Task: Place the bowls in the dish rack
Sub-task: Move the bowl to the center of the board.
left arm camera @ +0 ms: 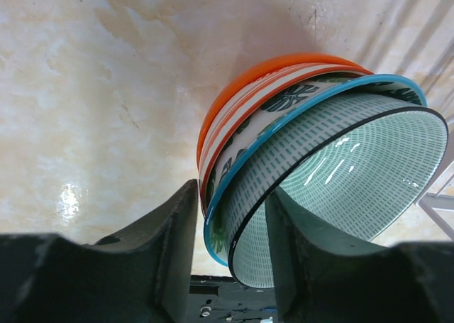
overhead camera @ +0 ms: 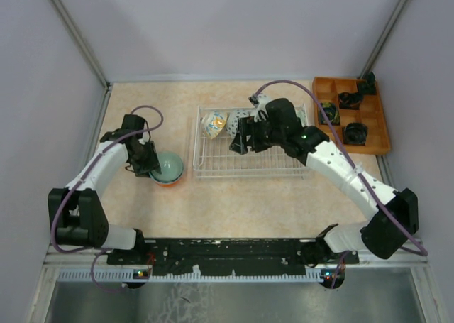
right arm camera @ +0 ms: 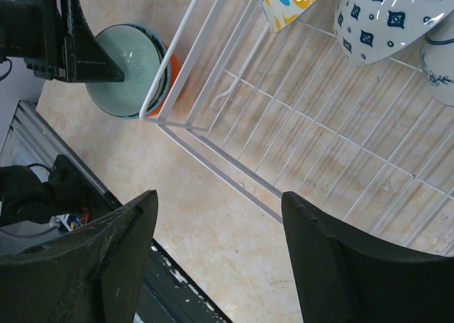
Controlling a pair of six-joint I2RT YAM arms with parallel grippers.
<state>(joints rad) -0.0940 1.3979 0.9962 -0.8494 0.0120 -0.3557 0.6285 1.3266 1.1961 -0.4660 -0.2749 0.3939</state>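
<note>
Between left fingers (left arm camera: 159,266), stacked bowl rims (left arm camera: 228,202).

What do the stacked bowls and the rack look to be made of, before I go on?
Stacked bowls: probably glazed ceramic. They are glossy, with bright glints on the green inside and printed patterns outside. Rack: a thin wire grid, likely metal under a smooth white coating, though plastic cannot be ruled out.

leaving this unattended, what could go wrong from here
The left gripper straddles more than one rim of the nested stack of ceramic bowls, orange outermost, so it might lift two or tip the stack. The stack sits beside the white wire dish rack; a raised bowl could clip its rail. The open right gripper hangs over the rack, in the way.
</note>
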